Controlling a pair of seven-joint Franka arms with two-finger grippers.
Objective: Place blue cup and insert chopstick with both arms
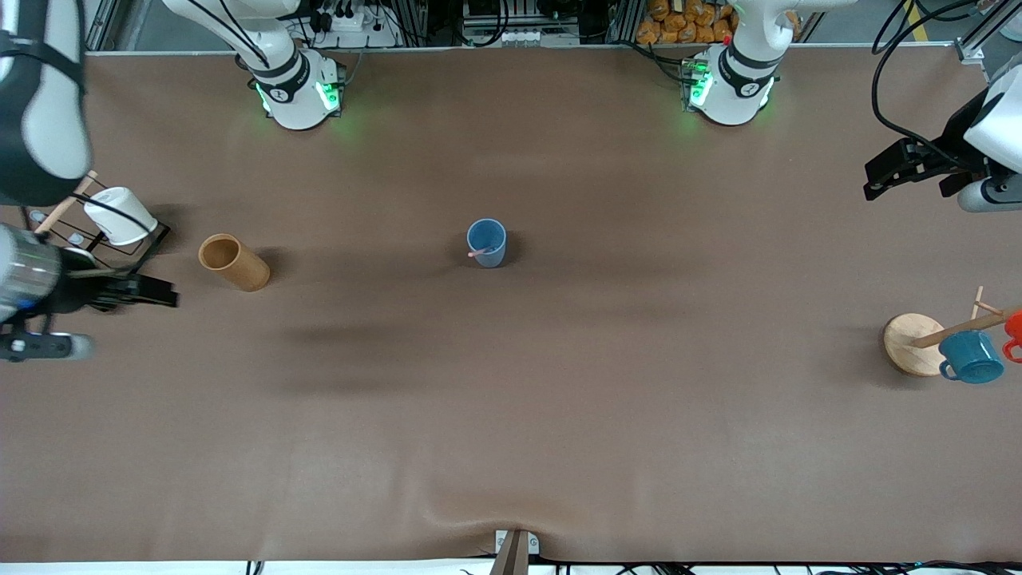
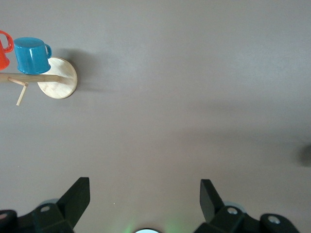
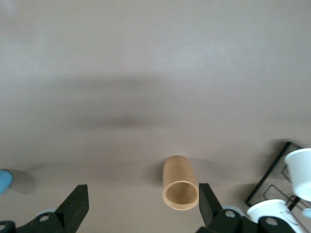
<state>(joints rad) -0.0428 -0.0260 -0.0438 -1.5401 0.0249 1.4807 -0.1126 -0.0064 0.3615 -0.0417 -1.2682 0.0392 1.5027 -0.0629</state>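
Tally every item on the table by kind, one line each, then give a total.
Blue cup: 1
Chopstick, standing in the blue cup: 1
Brown cylindrical holder: 1
Wooden mug rack: 1
Teal mug: 1
Red mug: 1
Black wire rack: 1
White cups on the wire rack: 2
Total: 9

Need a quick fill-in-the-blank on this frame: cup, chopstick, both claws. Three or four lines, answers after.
1. The chopstick stands inside the ____ cup.
2. The brown cylinder lies toward the ____ arm's end of the table.
3. The left claw has its fingers ____ and holds nothing.
4. The teal mug hangs on a wooden ____ whose round base sits on the table; the right claw is open too.

Missing words: blue; right; open; rack
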